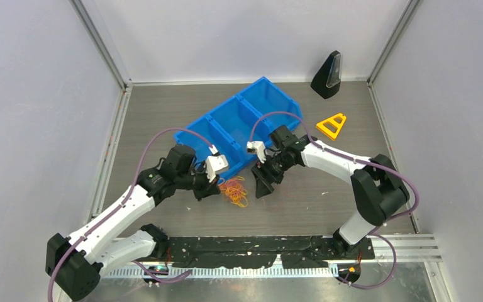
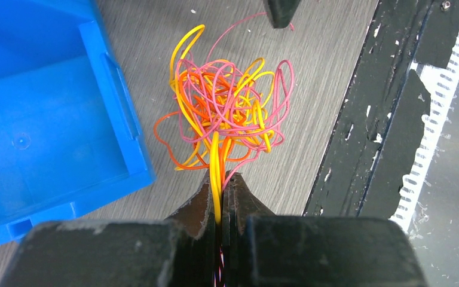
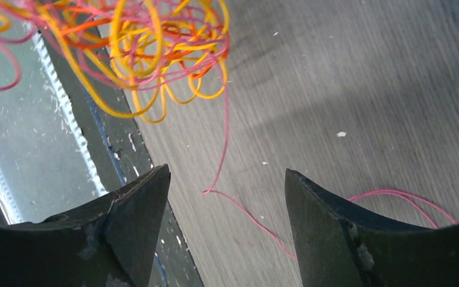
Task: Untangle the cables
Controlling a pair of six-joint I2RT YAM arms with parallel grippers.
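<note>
Grey tabletop [image 1: 163, 107]: left gripper [image 2: 218, 179] clamps the cables [image 2: 227, 107] (yellow strand); right gripper [image 3: 227, 170] gapes just beside them.

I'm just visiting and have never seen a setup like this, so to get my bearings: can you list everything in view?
cables: one tangled bundle, orange-yellow, red and pink strands, held up off the table just in front of the bin
bin: one, blue, three compartments, lying diagonally at mid-table
triangle: one, yellow, open frame, right of the bin
wedge-shaped block: one, black, back right corner
table: one, grey wood-grain
strip: one, black, along the near edge
left gripper: one, black, shut on a yellow strand of the cables
right gripper: one, black, open, over a loose pink strand
</note>
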